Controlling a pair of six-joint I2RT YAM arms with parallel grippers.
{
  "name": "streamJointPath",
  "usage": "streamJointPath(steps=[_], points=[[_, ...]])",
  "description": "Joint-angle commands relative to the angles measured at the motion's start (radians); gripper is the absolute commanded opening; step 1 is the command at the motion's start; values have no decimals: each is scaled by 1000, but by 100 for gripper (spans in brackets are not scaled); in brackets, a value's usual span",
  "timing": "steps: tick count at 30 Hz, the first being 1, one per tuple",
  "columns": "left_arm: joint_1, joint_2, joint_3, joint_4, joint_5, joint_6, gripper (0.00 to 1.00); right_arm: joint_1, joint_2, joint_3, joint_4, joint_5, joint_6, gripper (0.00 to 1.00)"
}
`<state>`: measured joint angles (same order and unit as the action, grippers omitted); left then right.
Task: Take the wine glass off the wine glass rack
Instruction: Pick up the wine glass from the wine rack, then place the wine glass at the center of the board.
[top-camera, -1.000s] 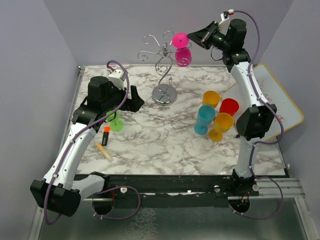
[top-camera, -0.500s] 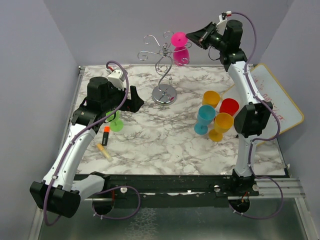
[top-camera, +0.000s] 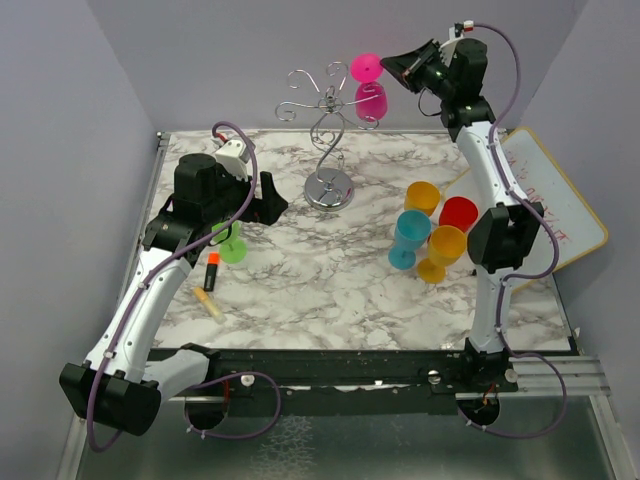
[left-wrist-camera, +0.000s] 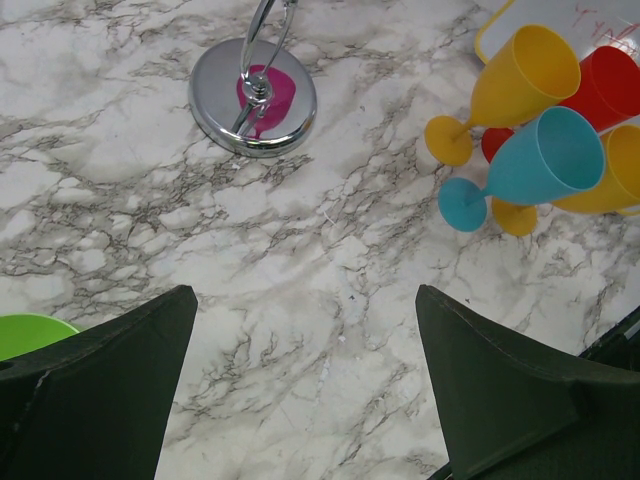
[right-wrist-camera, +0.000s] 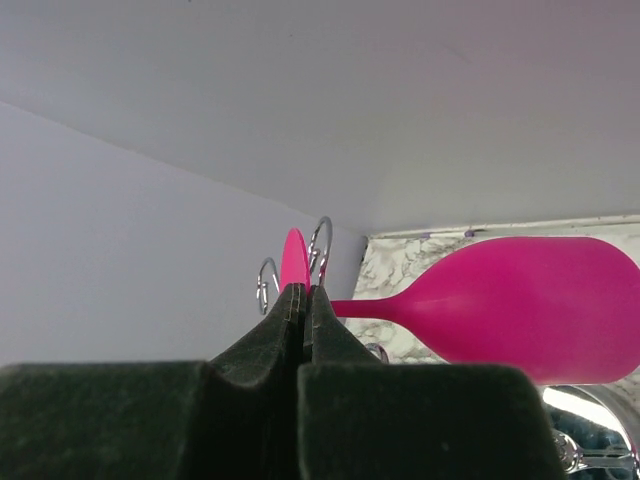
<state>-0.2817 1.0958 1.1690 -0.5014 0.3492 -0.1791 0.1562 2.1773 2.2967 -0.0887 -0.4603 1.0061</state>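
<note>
- left gripper hangs well above the table, jaws wide, holding nothing; green glass and orange marker just beside that arm
- cups cluster mid-right by the whiteboard, well apart from the rack
- wine glass rack stands far centre, base on the table
- wine glass, pink, hangs bowl-down at the rack's right side, foot up between the scroll arms
- right gripper, high at the back, is clamped on the foot's rim
- step: extraction; glass doesn't look clear of the wire yet
- next: slide the foot out along the scrolls, level, no twist, or the light rack may tip
- room: back wall close behind; open space is forward, above the table
</note>
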Motion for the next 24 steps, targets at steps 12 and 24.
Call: streamJointPath(steps=[12,24], points=[[1,-20,-8,13,10,-5,92,-100,-123,-168,120,17,26,1],[1,0,12,38,97,-37,92,-148,-370,-449,149,0,-60,0]])
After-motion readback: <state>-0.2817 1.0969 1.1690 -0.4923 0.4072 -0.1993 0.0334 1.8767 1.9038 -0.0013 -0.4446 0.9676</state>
